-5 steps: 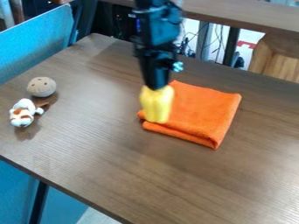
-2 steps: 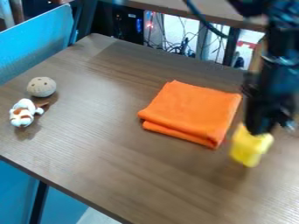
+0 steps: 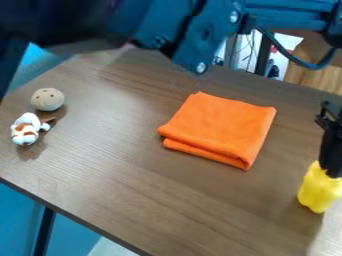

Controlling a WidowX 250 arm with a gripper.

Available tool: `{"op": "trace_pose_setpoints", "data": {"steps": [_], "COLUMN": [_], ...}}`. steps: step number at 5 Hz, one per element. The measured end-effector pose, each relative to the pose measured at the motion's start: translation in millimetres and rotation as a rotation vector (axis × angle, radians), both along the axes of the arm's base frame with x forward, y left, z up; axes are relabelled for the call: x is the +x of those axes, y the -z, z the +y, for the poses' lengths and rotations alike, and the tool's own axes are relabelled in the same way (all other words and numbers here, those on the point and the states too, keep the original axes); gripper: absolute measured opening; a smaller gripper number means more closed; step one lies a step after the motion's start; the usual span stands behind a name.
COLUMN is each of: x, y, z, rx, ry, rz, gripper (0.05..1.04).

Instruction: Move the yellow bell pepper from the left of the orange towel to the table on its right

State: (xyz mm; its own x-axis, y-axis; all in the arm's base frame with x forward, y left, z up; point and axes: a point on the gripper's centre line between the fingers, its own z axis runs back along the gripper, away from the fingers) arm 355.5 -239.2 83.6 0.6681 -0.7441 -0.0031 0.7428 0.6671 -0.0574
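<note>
Yellow object (image 3: 317, 192) gripped in the pincer (image 3: 330, 173), lower right of frame; orange cloth (image 3: 219, 128) near the centre.

A brown wood-grain tabletop (image 3: 133, 195) spreads across most of the scene, its dark edge running at a slant from the left down to the near side, with blue surfaces (image 3: 17, 215), a dark leg (image 3: 44, 232) and a small pale patch of floor (image 3: 110, 248) beyond that edge. At the far left stands a blue panel (image 3: 37, 67), while past the far edge dark uprights, thin cables (image 3: 251, 50) and a bright white area show beside pale wooden furniture (image 3: 314, 72) at far right. Soft light glints on the tabletop.
</note>
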Motion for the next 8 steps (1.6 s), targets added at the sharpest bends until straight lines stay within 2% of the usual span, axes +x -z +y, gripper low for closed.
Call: {"op": "trace_pose_setpoints", "data": {"steps": [1, 2, 3, 4, 6, 7, 8], "x": [-7.8, -11.8, -13.6, -9.3, -23.3, -30.8, -28.6], "y": [3.3, 5.2, 7.2, 3.8, -44.8, -62.5, -55.9], "z": [-0.9, 11.9, 24.1, 29.6, 49.3, 80.0, 122.5], "rx": [-0.016, -0.019, -0.016, -0.012, -0.046, -0.016, 0.114], "ry": [-0.019, -0.085, -0.16, -0.184, -0.31, -0.428, -0.651], "rz": [0.047, 0.088, 0.101, 0.07, -0.072, -0.106, -0.111], "gripper": [0.26, 0.526, 0.805, 1.008, 1.006, 1.003, 1.001]}}
